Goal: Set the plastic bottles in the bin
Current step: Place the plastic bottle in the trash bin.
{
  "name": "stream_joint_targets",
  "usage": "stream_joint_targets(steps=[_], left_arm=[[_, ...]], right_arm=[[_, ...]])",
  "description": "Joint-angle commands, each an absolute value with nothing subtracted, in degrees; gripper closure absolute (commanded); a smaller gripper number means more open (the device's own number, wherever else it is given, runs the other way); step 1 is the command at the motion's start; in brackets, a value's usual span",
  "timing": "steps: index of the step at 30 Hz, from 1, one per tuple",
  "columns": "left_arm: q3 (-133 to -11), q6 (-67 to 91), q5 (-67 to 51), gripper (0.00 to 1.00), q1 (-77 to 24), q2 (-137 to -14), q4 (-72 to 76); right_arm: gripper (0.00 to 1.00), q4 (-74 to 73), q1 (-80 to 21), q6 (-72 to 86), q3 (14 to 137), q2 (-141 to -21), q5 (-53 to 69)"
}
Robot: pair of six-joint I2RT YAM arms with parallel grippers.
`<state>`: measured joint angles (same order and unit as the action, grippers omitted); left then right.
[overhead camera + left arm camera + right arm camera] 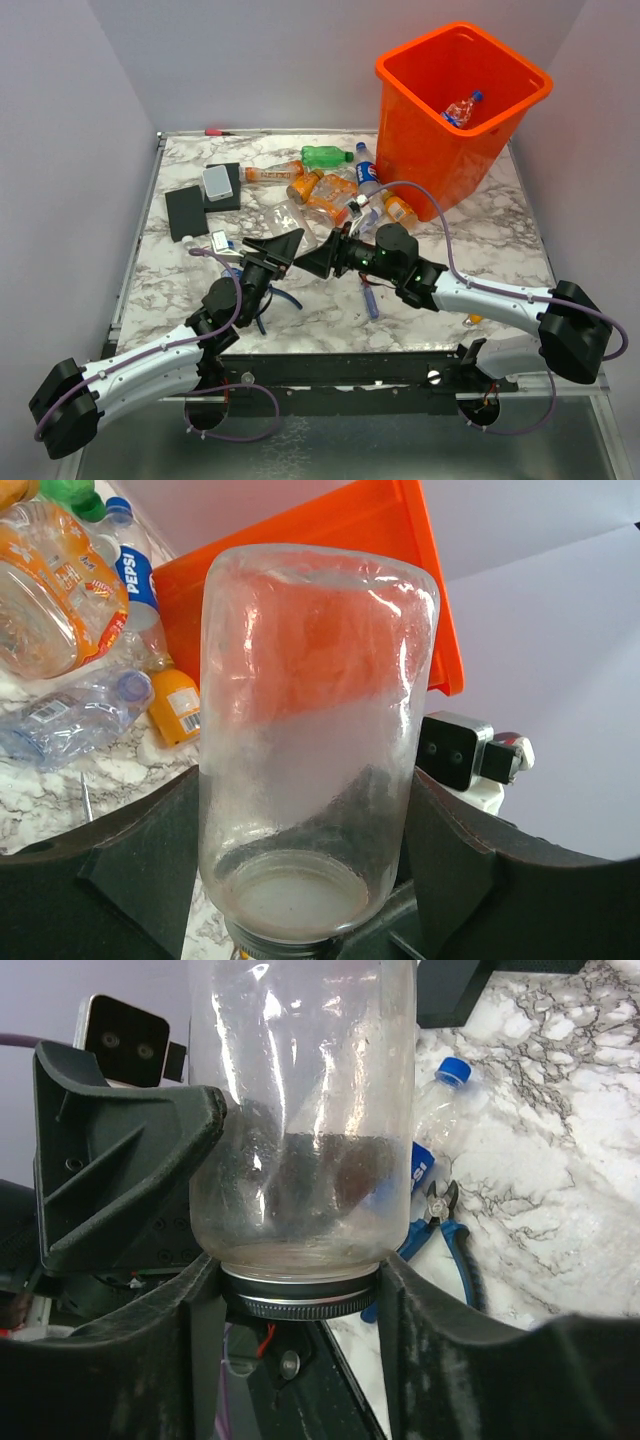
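Inside the bin [420,140], which stands at the far right corner of the marble table [480,250], lies one clear bottle with a blue cap [462,108]. The other plastic bottles [325,190] are heaped on the table just left of the bin, among them a green bottle [327,156] and a Pepsi bottle [366,172] that lies against the bin's wall. Both arms reach from the near corners toward the middle of the table, their wrists meeting nose to nose. Between them is a clear jar [310,680] with a metal lid; I cannot tell what it holds. The left gripper [305,780] is clamped on the jar's body, and the right gripper [300,1270] is closing against the lid ring. Blue-handled pliers [450,1230] lie on the marble below
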<state>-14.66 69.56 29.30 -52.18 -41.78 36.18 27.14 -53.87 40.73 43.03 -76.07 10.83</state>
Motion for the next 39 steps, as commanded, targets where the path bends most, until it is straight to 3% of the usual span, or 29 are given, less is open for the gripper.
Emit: stream_joint_targets(steps=[1,4,8,9,10,17,24,27,32,39], left_arm=[[-14.17,70.49,27.42,0.64,-52.83,-41.07,38.33],[-14.10,69.38,26.99,0.51,-52.82,-40.29,38.20],[-16.10,64.12,25.89,0.11,-52.87,-38.15,34.66],[-16.88,62.24,25.97,0.03,-52.83,-37.19,32.34],[-18.01,59.90,26.55,0.01,-52.84,-35.85,29.33],[-27.69,32.13,36.24,0.01,-52.76,-25.23,8.10],[-38.67,-16.51,10.58,0.01,-52.74,-30.13,-8.32],[-37.42,-32.01,3.80,0.01,-52.82,-33.47,-12.02],[-37.31,-51.06,7.14,0.01,-53.22,-38.23,-10.75],[-37.99,-63.79,6.26,0.01,-54.86,-40.47,-8.98]], right_arm=[[0.57,27.83,-54.07,39.27,43.77,-76.20,10.45],[0.68,27.35,-54.06,38.74,42.91,-74.99,10.36],[0.79,24.91,-54.05,37.49,41.23,-71.84,9.48],[0.80,23.37,-54.05,36.83,41.20,-70.49,8.90],[0.82,20.99,-54.05,35.90,41.12,-68.92,8.24],[0.92,-4.97,-54.05,28.06,43.40,-51.54,1.90],[0.94,-39.53,-53.96,24.34,58.82,-51.43,3.14],[0.94,-44.22,-53.96,25.33,61.65,-52.65,6.60],[0.94,-48.64,-53.97,25.09,64.88,-56.17,7.46],[0.94,-48.12,-53.96,23.35,68.69,-62.88,9.25]])
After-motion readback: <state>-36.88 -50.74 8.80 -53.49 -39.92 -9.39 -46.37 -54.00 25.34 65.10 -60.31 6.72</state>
